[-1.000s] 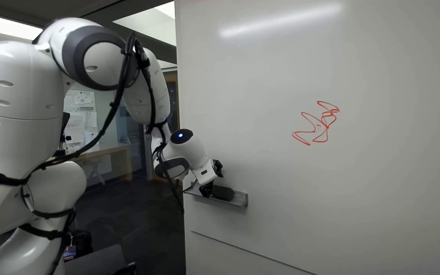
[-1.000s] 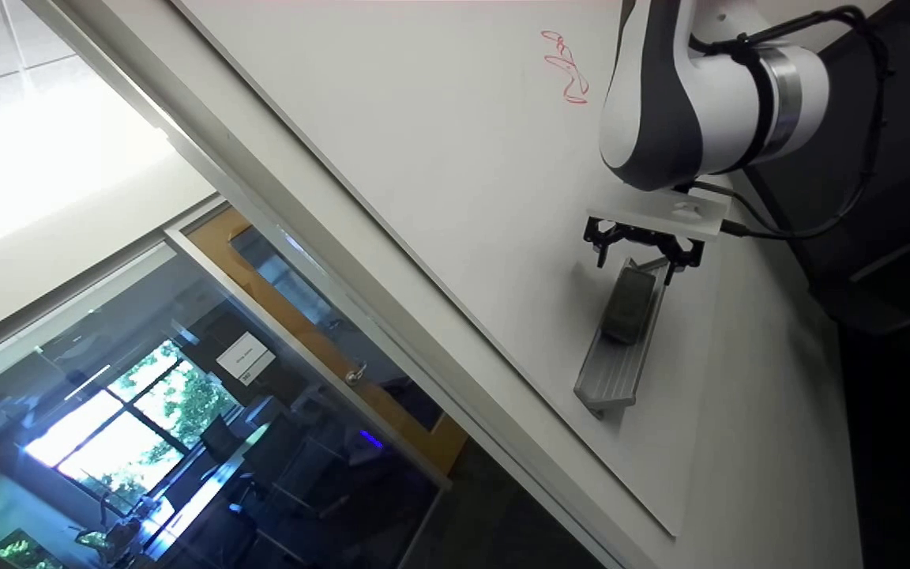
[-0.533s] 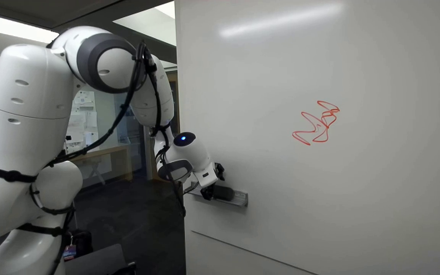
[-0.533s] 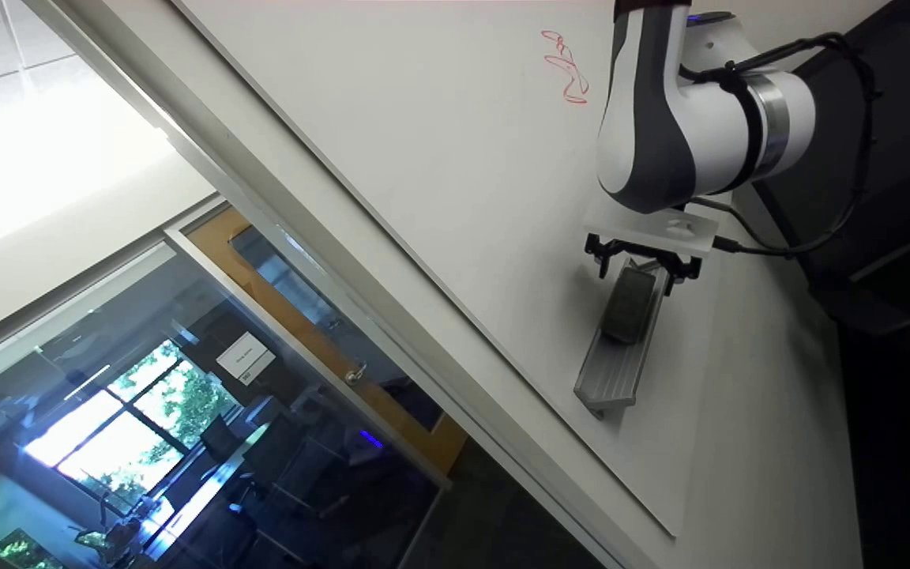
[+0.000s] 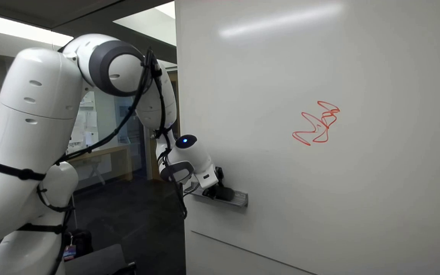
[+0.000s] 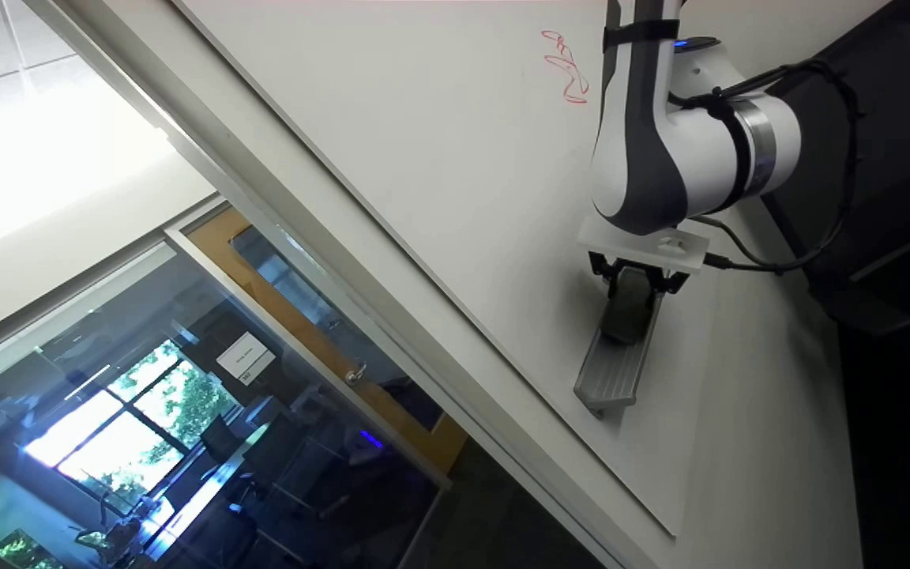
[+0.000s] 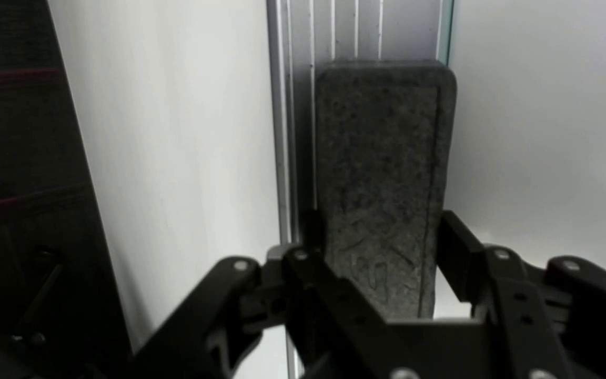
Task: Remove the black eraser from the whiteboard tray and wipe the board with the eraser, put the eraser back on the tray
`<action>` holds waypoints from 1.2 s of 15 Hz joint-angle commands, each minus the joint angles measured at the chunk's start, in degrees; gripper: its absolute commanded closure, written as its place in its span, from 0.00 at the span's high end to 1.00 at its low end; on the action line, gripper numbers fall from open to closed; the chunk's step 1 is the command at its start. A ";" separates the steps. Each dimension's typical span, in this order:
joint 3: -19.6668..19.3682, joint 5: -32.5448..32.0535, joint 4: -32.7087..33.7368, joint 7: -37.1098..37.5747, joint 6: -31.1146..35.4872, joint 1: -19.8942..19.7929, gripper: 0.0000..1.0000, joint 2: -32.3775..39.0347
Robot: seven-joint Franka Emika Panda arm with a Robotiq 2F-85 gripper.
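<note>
The black eraser (image 7: 382, 158) lies lengthwise along the grey whiteboard tray (image 7: 358, 29). My gripper (image 7: 379, 231) is closing around its near end, one finger (image 7: 458, 247) at each long side. In both exterior views the gripper (image 5: 217, 186) (image 6: 633, 288) sits low at the tray, and the far part of the eraser (image 5: 225, 193) (image 6: 629, 312) sticks out past the fingers. Bare ridged tray (image 5: 240, 198) (image 6: 609, 375) shows beyond that far end. Above it, the white board (image 5: 357, 191) (image 6: 463, 182) carries a red scribble (image 5: 317, 124) (image 6: 567, 69).
A seam (image 5: 250, 252) runs across the board below the tray. Black cables (image 5: 183, 202) hang by the wrist near the tray's near end. In an exterior view a door (image 6: 329, 332) and glass wall stand beside the board's edge.
My arm has moved lower and closer to the tray, bringing the fingers around the eraser's near end. The gripper has gone from open to partly closed around it.
</note>
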 commanded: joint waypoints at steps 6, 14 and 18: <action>-4.36 -0.52 2.06 2.96 0.00 4.89 0.34 0.24; -2.71 1.59 -3.45 8.53 0.02 2.56 0.30 15.26; -1.46 2.93 -6.25 15.97 0.02 -0.44 0.30 24.83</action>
